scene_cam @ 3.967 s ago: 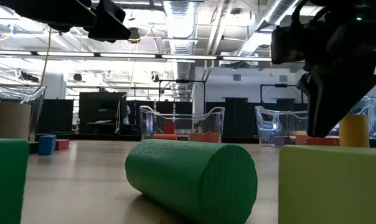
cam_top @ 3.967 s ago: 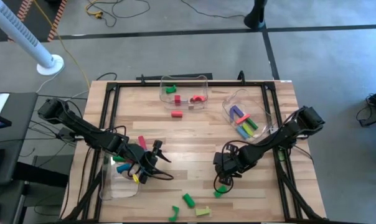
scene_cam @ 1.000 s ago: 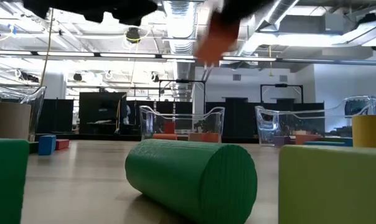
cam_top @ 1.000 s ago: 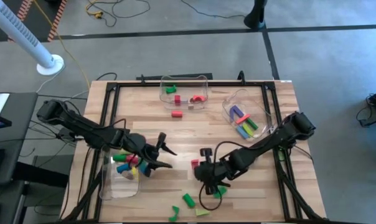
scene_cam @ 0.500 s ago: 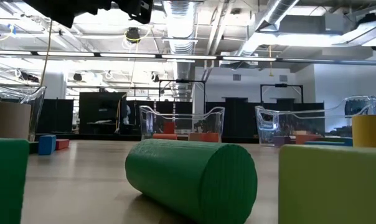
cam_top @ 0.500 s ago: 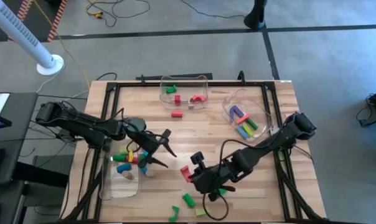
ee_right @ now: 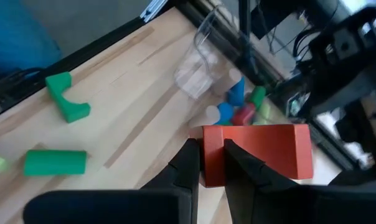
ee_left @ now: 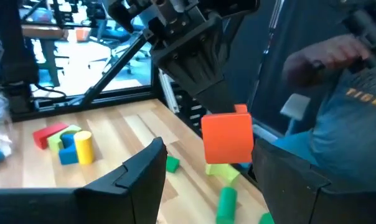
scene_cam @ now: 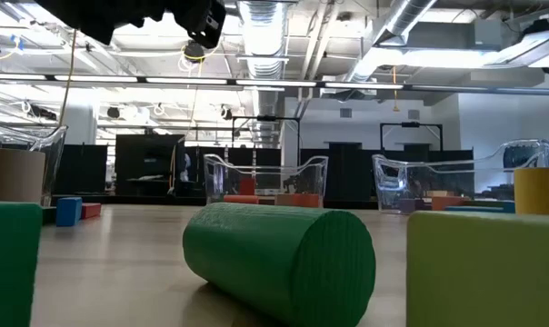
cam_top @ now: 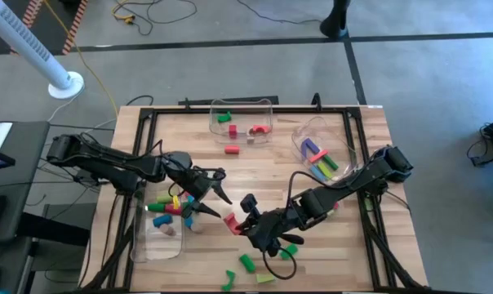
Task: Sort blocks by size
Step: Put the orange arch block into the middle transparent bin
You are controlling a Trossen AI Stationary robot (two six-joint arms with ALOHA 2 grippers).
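My right gripper [cam_top: 235, 220] is shut on a red block [cam_top: 229, 220] above the middle of the table. The block also shows in the left wrist view [ee_left: 227, 137], hanging in the air. My left gripper [cam_top: 215, 194] is open and empty just left of the block, and its fingers [ee_left: 144, 177] stand apart on either side of my view of it. Several coloured blocks lie in the clear left bin [cam_top: 146, 243]. A green cylinder [cam_top: 246, 263], a green arch [cam_top: 228, 280] and a yellow-green block [cam_top: 265, 278] rest on the table near its near edge. My right gripper pinches the red block between its two fingers [ee_right: 189, 163], at one end of the block [ee_right: 211, 163]. The fingers reach in from the table's right side, slanting downward. The rest of the block sticks out past one finger. It is lifted clear of the table.
A clear bin [cam_top: 245, 109] with a few blocks stands at the far edge, and another [cam_top: 338, 135] with bars at the far right. A loose red block [cam_top: 232, 149] lies near the far bin. A small green piece [cam_top: 289, 249] lies under my right arm.
My right gripper has carried the red block toward the table's left, up to my left gripper, keeping it clear of the table. My left gripper has stayed open and has edged slightly toward the block.
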